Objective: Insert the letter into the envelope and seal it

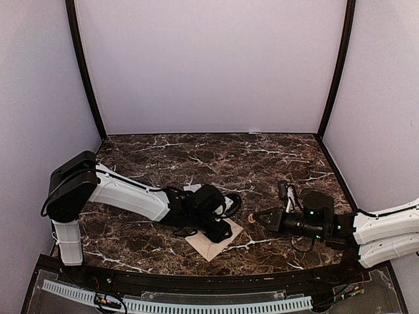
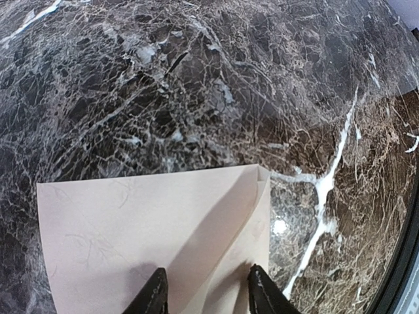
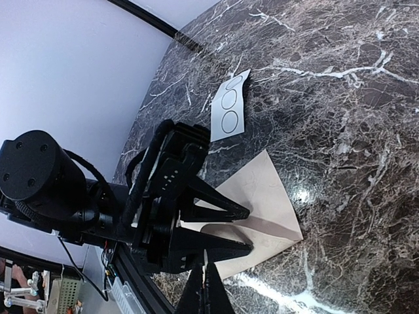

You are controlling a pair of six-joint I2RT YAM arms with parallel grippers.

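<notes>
My left gripper sits parted, tips down on the envelope near its right edge. Right gripper clenched on a small round sticker, well apart. Bare marble table beyond.

No legible text, small white card printed with two outlined circles, possibly a third

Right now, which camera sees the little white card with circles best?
The right wrist view: the card lies in full sight on the marble table, its circles clear. The top view shows only a pale sliver beside the left arm. The left wrist view misses it.
</notes>
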